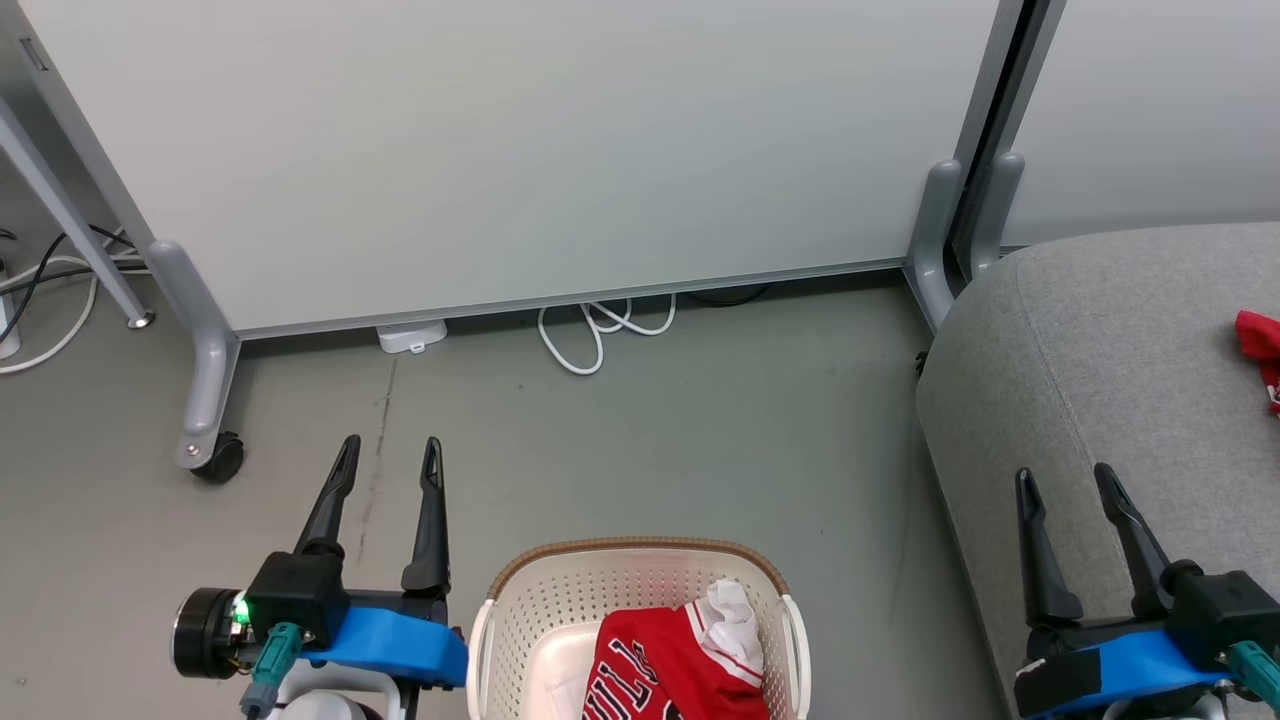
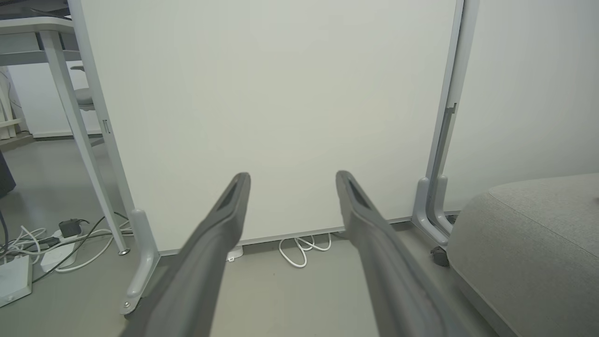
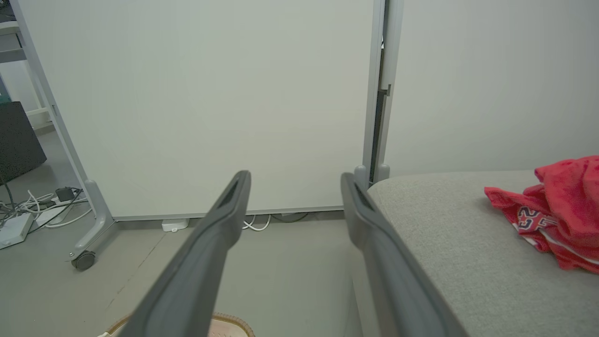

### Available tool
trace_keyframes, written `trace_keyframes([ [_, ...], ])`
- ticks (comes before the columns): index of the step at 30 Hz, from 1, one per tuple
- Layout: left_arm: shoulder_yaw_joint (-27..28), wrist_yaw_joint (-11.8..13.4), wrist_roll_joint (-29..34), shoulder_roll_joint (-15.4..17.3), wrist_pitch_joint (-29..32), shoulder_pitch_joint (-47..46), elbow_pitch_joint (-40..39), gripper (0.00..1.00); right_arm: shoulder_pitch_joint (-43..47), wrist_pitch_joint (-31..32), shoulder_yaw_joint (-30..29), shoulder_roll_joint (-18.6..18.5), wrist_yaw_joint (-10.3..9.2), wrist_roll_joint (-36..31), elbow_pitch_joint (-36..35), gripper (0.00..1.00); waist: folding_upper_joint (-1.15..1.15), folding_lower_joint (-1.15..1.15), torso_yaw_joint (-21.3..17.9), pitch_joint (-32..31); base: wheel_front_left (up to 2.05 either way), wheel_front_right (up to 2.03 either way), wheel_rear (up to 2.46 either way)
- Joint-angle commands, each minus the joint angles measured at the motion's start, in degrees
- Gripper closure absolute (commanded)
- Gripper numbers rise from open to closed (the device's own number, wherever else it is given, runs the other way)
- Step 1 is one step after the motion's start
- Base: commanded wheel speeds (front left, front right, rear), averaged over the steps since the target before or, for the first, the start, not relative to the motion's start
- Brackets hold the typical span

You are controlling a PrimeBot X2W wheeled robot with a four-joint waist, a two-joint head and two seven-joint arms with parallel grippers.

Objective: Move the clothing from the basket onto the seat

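A red jersey [image 1: 660, 665] with white trim lies crumpled in the cream basket [image 1: 545, 605] at the bottom middle of the head view. Red shorts [image 3: 559, 213] rest on the grey seat [image 1: 1110, 350] at the right; their edge [image 1: 1258, 345] shows in the head view. My left gripper [image 1: 392, 450] hovers over the floor just left of the basket, open and empty. My right gripper [image 1: 1062, 478] hangs above the seat's front corner, also open and empty. The wrist views show the left gripper [image 2: 292, 177] and the right gripper [image 3: 295, 177] with fingers spread wide and nothing between them.
A white partition panel [image 1: 500, 150] on wheeled grey feet [image 1: 205, 400] stands behind. White cables [image 1: 600, 330] and a power adapter [image 1: 412, 337] lie at its base. More cables and power strips [image 2: 42, 248] lie on the floor at the far left.
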Motion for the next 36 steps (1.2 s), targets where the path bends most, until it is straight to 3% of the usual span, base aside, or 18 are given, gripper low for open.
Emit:
trace_keyframes([
  [1, 0.3, -0.3, 0.3, -0.1, -0.1, -0.1, 0.2, 0.00, 0.2, -0.2, 0.1, 0.2, 0.01, -0.2, 0.0, 0.00, 0.00, 0.01, 0.0, 0.0, 0.00, 0.00, 0.00],
  [19, -1.5, -2.2, 1.9, 0.1, -0.1, -4.7, 5.3, 0.00, -1.8, -0.2, 0.9, 0.3, 0.01, 0.6, -0.1, 0.00, 0.00, 0.01, -1.7, 2.6, 0.00, 0.00, 0.00],
  [27, -7.4, -3.0, 1.3, 1.7, -0.1, -12.7, 15.4, 0.00, -4.7, -0.2, 1.2, 0.3, 0.01, 0.1, -1.0, 0.00, 0.00, 0.01, -3.7, 8.1, 0.00, 0.00, 0.00],
  [36, -18.1, -2.8, -2.8, 3.6, -0.1, -22.9, 26.5, 0.00, -9.3, -0.2, 1.4, 0.3, 0.01, -0.1, -2.2, 0.00, 0.00, 0.01, -6.4, 17.0, 0.00, 0.00, 0.00],
])
